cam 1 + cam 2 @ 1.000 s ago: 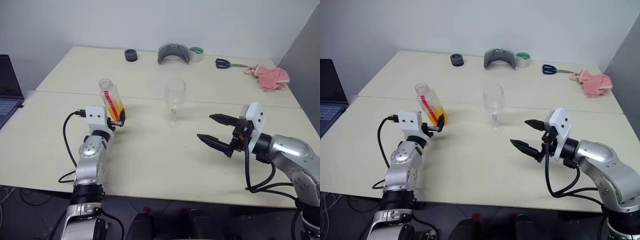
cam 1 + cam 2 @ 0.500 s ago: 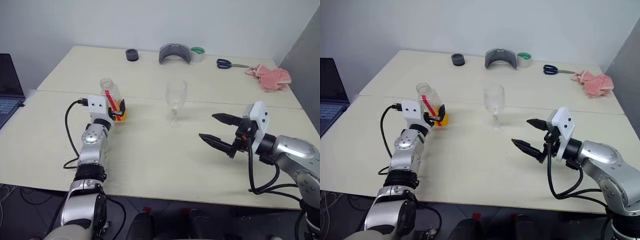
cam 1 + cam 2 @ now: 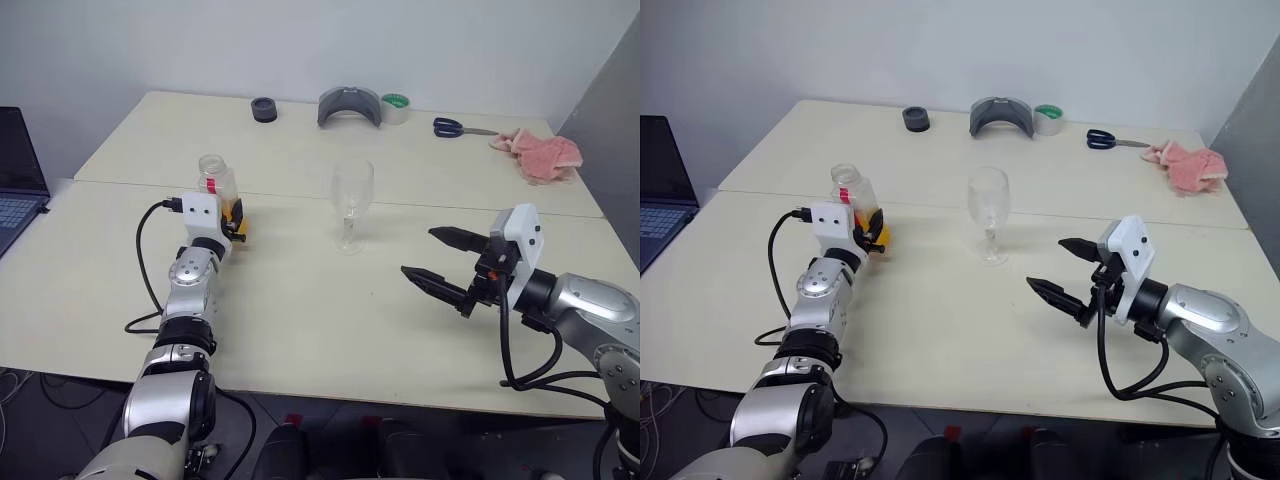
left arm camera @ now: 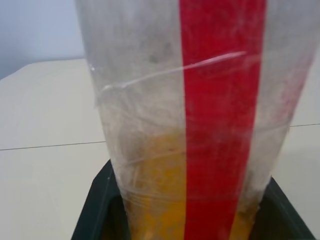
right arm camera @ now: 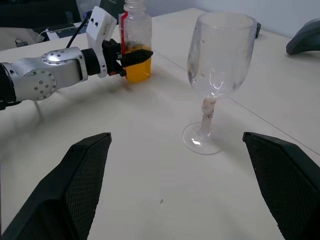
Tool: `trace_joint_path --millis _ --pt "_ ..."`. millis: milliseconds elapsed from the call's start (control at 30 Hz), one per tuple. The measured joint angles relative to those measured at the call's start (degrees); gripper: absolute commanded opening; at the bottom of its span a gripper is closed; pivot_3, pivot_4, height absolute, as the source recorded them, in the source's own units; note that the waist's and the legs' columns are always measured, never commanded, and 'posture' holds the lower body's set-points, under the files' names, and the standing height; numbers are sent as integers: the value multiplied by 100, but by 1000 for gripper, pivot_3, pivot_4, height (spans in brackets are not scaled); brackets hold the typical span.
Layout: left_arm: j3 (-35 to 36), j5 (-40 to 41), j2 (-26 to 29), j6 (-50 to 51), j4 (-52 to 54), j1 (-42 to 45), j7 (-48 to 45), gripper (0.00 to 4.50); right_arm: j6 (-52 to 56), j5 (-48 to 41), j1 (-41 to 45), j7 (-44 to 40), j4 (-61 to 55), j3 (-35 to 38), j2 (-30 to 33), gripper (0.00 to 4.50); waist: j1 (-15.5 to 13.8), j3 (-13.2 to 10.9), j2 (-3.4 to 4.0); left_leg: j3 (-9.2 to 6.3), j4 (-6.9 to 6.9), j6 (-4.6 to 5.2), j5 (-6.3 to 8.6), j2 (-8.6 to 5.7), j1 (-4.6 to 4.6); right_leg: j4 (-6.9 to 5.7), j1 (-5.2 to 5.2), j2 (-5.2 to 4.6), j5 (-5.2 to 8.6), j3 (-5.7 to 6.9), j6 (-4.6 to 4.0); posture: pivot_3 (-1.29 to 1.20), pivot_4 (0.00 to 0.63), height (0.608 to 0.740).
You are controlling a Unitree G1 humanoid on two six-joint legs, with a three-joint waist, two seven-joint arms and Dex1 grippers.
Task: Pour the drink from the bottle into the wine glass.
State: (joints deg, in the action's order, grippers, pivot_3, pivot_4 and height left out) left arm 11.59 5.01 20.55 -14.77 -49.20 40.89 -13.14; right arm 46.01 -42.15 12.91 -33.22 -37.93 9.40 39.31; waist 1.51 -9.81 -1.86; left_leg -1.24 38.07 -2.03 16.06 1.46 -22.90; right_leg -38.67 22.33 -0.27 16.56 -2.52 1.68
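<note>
The bottle (image 3: 217, 181) stands upright on the table (image 3: 300, 320) at the left, clear with a red stripe. The orange drink (image 5: 137, 67) fills its lower part. My left gripper (image 3: 237, 214) is shut on the bottle low down, one black finger on each side. The left wrist view looks straight at the bottle (image 4: 200, 125) between the fingers. The wine glass (image 3: 352, 196) stands upright near the table's middle, to the right of the bottle and apart from it. My right gripper (image 3: 418, 252) hovers open to the right of the glass, pointing at it with nothing between its fingers.
At the table's far edge lie a black round object (image 3: 262, 109), a grey curved object (image 3: 347, 105), a tape roll (image 3: 394, 107), scissors (image 3: 455, 127) and a pink cloth (image 3: 535, 152). A laptop (image 3: 15, 180) sits at the far left.
The bottle went from tilted away from the glass to upright on the table, as my left arm reached forward. The right gripper stayed put and open.
</note>
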Motion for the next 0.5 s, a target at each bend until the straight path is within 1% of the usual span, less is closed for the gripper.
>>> trace_joint_path --millis 167,233,400,500 --pt "-59 -75 47 1 46 0 -9 1668 13 -14 29 85 1 0 -4 4500 0 0 0 -1 1 0 0 0 0 -3 0 0 0 1 0 0 150 740" --pt "-142 -136 84 47 123 63 -35 1668 50 -29 164 119 31 -1 -18 4500 0 0 0 -2 4 0 0 -1 -1 -7 1 0 0 1 0 0 150 740" --pt "-657 -479 270 65 169 969 -460 1668 70 -68 878 347 368 -4 -221 4500 -4 -6 -9 -7 10 -1 -1 -10 -4 -12 0 0 0 2 0 0 150 740" --pt "-1003 -774 397 -41 159 1365 -769 1668 92 -60 1190 534 642 -18 -431 4500 -2 -5 -8 -5 6 -1 -1 -11 -3 -11 2 -1 0 1 0 0 150 740"
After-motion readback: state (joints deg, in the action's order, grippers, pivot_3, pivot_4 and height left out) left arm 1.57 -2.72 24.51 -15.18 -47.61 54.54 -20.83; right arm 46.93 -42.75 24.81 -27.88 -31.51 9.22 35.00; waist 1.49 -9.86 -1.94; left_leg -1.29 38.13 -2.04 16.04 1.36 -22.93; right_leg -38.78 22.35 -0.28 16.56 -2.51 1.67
